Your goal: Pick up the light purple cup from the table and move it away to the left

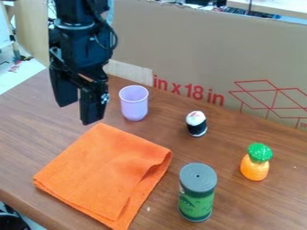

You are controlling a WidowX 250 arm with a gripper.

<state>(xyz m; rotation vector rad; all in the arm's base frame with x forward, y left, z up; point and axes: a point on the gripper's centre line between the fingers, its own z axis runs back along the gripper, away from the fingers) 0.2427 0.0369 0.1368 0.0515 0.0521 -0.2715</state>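
The black gripper (79,108) hangs over the upper left of the table, open, its two fingers apart with nothing between them. Just right of it stands a lilac cup (134,104), upright. An orange cloth (105,175) lies folded on the table below and in front of the gripper. A small black and white sushi-like toy (196,124) is to the right of the cup. Nearer the front, a green can with a grey lid (196,197) stands right of the cloth. A toy pineapple (255,162) with a green top stands at the right.
A large cardboard sheet (203,49) with red print stands along the back edge of the wooden table (240,204). The table's left edge runs behind the arm, and its front edge shows at the lower left.
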